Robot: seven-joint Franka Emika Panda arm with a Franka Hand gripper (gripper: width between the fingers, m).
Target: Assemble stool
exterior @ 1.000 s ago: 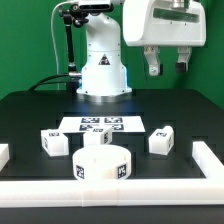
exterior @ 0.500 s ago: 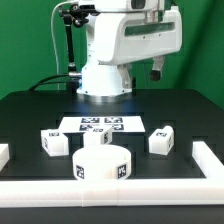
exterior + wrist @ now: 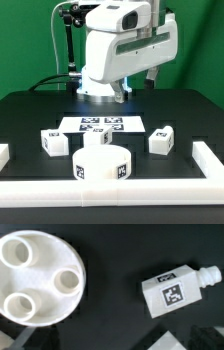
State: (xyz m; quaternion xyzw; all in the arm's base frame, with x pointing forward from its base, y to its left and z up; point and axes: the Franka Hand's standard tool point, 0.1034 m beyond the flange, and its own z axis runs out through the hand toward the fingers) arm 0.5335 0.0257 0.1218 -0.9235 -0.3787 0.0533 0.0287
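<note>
Arm held high at the far side, with the stool parts lying loose on the black table.

In the exterior view, the gripper [image 3: 148, 78] hangs above the far part of the table [image 3: 30, 112], its jaws spread with nothing between them. The seat [image 3: 102, 162] stands at the near side, just behind the front rail [image 3: 110, 196]. The left leg [image 3: 55, 143] lies near the seat on the exterior view's left, and the right leg [image 3: 161, 140] lies on the exterior view's right; both are clear of the seat. A small white piece just beyond the seat is too hidden to make out. The marker board [image 3: 100, 125] lies flat farther back. In the wrist view, the seat [image 3: 40, 277] shows a face with three round sockets. A tagged leg [image 3: 175, 290] lies on its side apart from the seat, but I cannot tell which leg it is.
</note>
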